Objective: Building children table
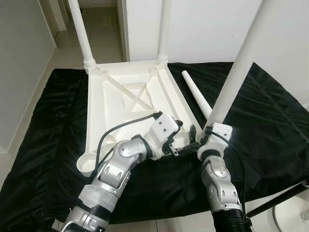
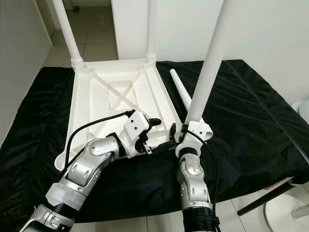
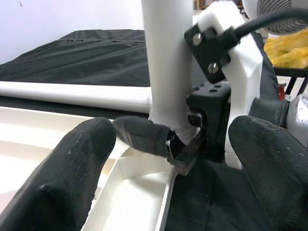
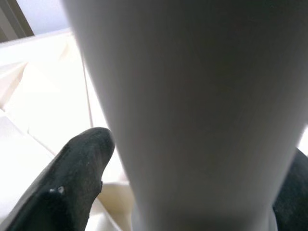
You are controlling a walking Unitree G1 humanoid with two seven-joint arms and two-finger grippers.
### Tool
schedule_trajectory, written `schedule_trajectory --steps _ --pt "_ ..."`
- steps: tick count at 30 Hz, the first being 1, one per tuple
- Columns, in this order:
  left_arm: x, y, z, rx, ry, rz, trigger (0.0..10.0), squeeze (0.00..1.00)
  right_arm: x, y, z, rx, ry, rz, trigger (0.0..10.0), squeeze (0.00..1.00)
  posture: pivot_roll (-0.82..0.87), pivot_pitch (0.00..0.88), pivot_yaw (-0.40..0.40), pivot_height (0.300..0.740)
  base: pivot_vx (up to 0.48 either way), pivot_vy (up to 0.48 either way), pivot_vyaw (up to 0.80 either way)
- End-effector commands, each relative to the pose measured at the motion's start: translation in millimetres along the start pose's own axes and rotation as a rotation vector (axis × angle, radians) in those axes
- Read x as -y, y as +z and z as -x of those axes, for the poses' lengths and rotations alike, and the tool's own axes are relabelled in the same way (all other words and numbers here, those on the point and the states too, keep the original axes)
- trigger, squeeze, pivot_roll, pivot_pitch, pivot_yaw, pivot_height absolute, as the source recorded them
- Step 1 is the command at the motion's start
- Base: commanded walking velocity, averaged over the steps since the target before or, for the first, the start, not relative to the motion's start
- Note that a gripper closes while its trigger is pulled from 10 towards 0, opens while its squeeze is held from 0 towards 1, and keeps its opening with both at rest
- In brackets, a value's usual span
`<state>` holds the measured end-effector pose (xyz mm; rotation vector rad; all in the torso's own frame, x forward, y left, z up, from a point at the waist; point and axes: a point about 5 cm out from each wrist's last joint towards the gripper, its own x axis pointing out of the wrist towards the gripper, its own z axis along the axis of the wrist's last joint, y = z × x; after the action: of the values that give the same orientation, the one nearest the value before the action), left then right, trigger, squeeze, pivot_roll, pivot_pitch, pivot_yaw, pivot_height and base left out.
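The white table top (image 1: 130, 101) lies upside down on the black cloth (image 1: 270, 121), two legs already standing at its far corners. At the near right corner the right gripper (image 1: 203, 137) is open around the third leg (image 1: 236, 72), which stands upright in its socket; the left gripper (image 3: 159, 159) hovers open beside it. Next comes seating it fully, then the loose leg (image 1: 195, 94).

Lighting is soft and even indoors, pretty bright overall. The white plastic table (image 1: 128, 104) comes close to blowing out against the black cloth (image 1: 270, 121), which shows a faint sheen on its wrinkles. Shadows are weak. The head views are sharp, with slight bending of straight lines near the edges. In the right wrist view the leg (image 4: 192, 110) is a blurry, shaded mass; the near fingers (image 3: 72, 178) in the left wrist view are soft too.
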<state>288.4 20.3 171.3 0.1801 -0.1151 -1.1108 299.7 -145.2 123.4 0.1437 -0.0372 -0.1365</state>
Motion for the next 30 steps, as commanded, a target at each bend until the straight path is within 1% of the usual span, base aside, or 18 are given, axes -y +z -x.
schedule_trajectory --steps 1,3,7,9,10,12,13,15,16,19,20,21,22,24,25,26,29,30 --pt "-2.7 -0.8 1.3 -0.007 0.055 -0.015 10.0 0.0 -2.4 0.7 1.3 0.003 0.016 0.0 10.0 1.0 -0.07 0.0 0.017 0.74 0.0 0.0 0.0" --pt "-3.3 -0.3 0.5 -0.001 0.06 -0.012 10.0 0.0 4.5 6.1 0.0 0.027 0.043 -0.007 10.0 1.0 -0.07 0.0 0.012 0.74 0.0 0.0 0.0" --pt "-2.5 0.1 -0.1 0.002 0.062 -0.012 10.0 0.0 12.6 9.4 -1.6 0.039 0.068 -0.002 10.0 1.0 -0.06 0.0 0.001 0.74 0.0 0.0 0.0" --pt "-2.5 0.1 -0.1 0.002 0.062 -0.012 10.0 0.0 12.6 9.4 -1.6 0.039 0.068 -0.002 10.0 1.0 -0.06 0.0 0.001 0.74 0.0 0.0 0.0" --pt "-2.3 0.1 0.0 0.003 0.065 -0.011 10.0 0.0 16.7 11.3 -3.6 0.045 0.101 0.012 10.0 0.0 -0.06 0.0 -0.002 0.74 0.0 0.0 0.0" --pt "-2.3 0.0 0.6 0.004 0.069 -0.01 10.0 0.0 22.6 14.3 -7.6 0.044 0.187 0.031 10.0 0.0 -0.06 0.0 -0.006 0.74 0.0 0.0 0.0" --pt "-2.3 0.0 0.6 0.004 0.069 -0.01 10.0 0.0 22.6 14.3 -7.6 0.044 0.187 0.031 10.0 0.0 -0.06 0.0 -0.006 0.74 0.0 0.0 0.0" --pt "-2.4 0.0 0.8 0.004 0.071 -0.012 10.0 0.0 25.4 16.9 -10.1 0.044 0.258 0.05 10.0 0.0 -0.05 0.0 -0.006 0.74 0.0 0.0 0.0" --pt "-2.4 0.0 0.8 0.004 0.071 -0.012 10.0 0.0 25.4 16.9 -10.1 0.044 0.258 0.05 10.0 0.0 -0.05 0.0 -0.006 0.74 0.0 0.0 0.0" --pt "-5.1 1.2 1.1 0.004 0.078 -0.018 10.0 0.0 30.7 24.2 -15.1 0.061 0.407 0.13 10.0 0.0 -0.05 0.0 -0.005 0.74 0.0 0.0 0.0" --pt "-5.1 1.2 1.1 0.004 0.078 -0.018 10.0 0.0 30.7 24.2 -15.1 0.061 0.407 0.13 10.0 0.0 -0.05 0.0 -0.005 0.74 0.0 0.0 0.0" --pt "-5.9 1.7 0.9 0.005 0.079 -0.02 10.0 0.0 32.8 25.4 -17.0 0.054 0.439 0.129 10.0 0.0 -0.05 0.0 -0.005 0.74 0.0 0.0 0.0" --pt "-6.3 2.2 0.6 0.006 0.08 -0.023 10.0 0.0 35.1 26.9 -19.3 0.052 0.472 0.148 10.0 0.0 -0.05 0.0 -0.005 0.74 0.0 0.0 0.0" --pt "-6.5 2.5 0.5 0.007 0.08 -0.025 10.0 0.0 36.7 28.0 -20.8 0.052 0.49 0.162 10.0 0.0 -0.05 0.0 -0.005 0.74 0.0 0.0 0.0" --pt "-6.5 2.8 0.2 0.008 0.078 -0.027 10.0 0.0 37.4 28.0 -22.4 0.04 0.53 0.174 10.0 0.0 -0.05 0.0 -0.003 0.74 0.0 0.0 0.0" --pt "-6.5 2.8 0.2 0.008 0.078 -0.027 10.0 0.0 37.4 28.0 -22.4 0.04 0.53 0.174 10.0 0.0 -0.05 0.0 -0.003 0.74 0.0 0.0 0.0" --pt "-6.9 3.4 -0.5 0.008 0.075 -0.033 10.0 0.0 38.6 25.0 -23.8 0.005 0.647 0.211 10.0 0.0 -0.04 0.0 -0.003 0.74 0.0 0.0 0.0" --pt "-6.9 3.4 -0.5 0.008 0.075 -0.033 10.0 0.0 38.6 25.0 -23.8 0.005 0.647 0.211 10.0 0.0 -0.04 0.0 -0.003 0.74 0.0 0.0 0.0"
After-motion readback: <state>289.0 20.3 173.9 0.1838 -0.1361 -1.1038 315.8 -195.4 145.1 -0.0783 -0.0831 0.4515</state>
